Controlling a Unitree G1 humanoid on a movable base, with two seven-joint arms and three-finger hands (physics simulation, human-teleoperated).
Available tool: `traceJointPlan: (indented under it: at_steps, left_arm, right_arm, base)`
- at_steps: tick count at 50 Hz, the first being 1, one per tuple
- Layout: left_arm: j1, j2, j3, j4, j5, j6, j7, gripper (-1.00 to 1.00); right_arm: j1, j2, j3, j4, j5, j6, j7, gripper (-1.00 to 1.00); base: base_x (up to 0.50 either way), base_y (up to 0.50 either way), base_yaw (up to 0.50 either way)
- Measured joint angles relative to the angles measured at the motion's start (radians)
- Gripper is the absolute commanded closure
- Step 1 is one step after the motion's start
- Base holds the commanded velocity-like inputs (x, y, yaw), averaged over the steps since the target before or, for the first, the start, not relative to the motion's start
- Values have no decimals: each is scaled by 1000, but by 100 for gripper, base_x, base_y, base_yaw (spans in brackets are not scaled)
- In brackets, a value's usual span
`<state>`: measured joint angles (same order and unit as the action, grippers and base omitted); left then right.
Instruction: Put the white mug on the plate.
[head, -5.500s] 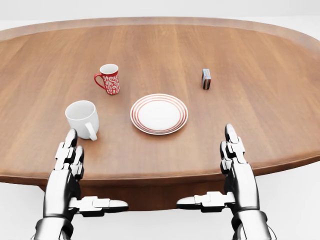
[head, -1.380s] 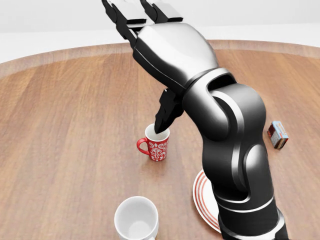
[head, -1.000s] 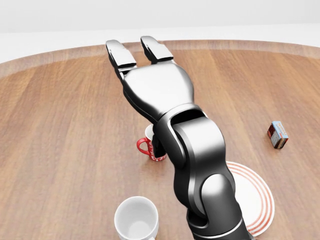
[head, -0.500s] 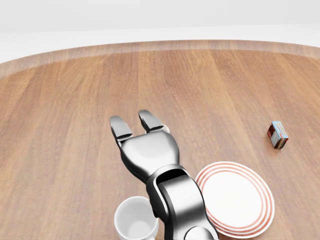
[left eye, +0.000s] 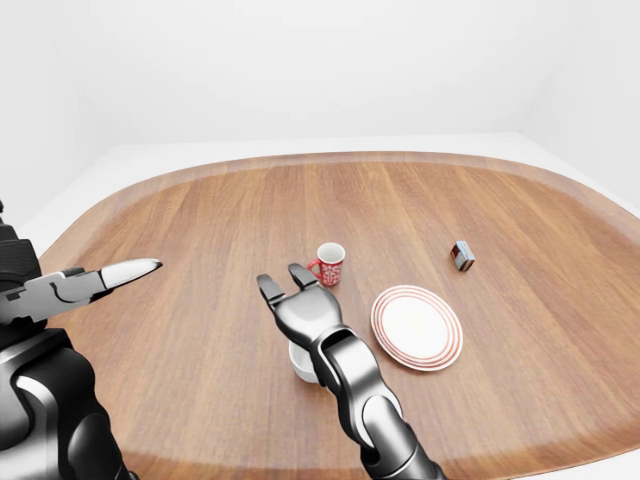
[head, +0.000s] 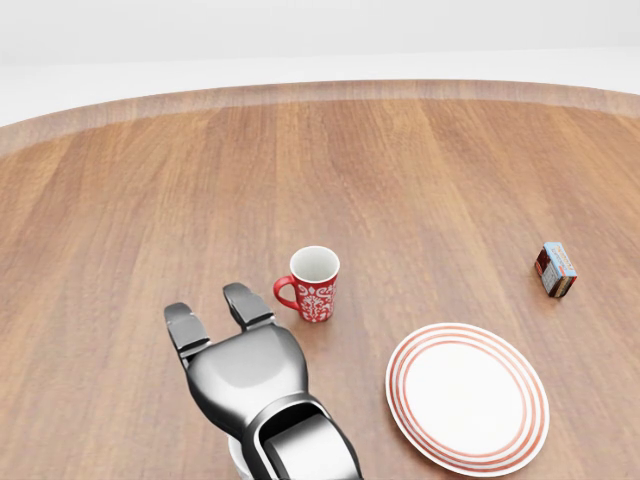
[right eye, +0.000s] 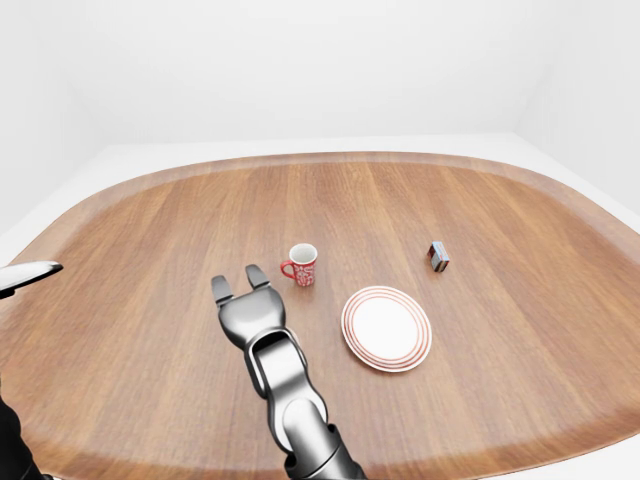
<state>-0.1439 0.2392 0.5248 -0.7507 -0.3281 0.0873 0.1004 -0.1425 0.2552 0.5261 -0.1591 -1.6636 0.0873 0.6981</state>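
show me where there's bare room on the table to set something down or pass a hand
The plate is empty. Bare wood spans between the red mug and small box, and everything above them in the head view. It is crowded at lower left, where the right hand hangs over the white mug.

Patterned mug (head: 314, 283) upper-left of plate (head: 467, 396); small box (head: 555, 270) upper-right.

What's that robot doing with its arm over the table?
The robot's right hand hangs open over the white mug, hiding most of it, without gripping it. The mug is not yet on the striped plate, which lies bare to its right in the head view. A red mug stands nearby.
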Motion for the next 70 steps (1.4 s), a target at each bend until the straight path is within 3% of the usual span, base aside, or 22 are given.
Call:
traceJointPlan:
  at_steps: [11,48,70]
  left_arm:
    - [3,-2,-1,3,1,0,-1,-100]
    - [6,-5,-4,9,0,0,-2,-100]
    - [6,-5,-3,5,-2,0,-1,-100]
  right_arm:
    - [15,24,52,2,-13,0,0,-100]
    - [-193,82,-126,434,10,0,0,-100]
    - [-261,80,-169,564,38,0,0,-100]
  base:
    - [0,0,0]
    - [0,0,0]
    - [0,0,0]
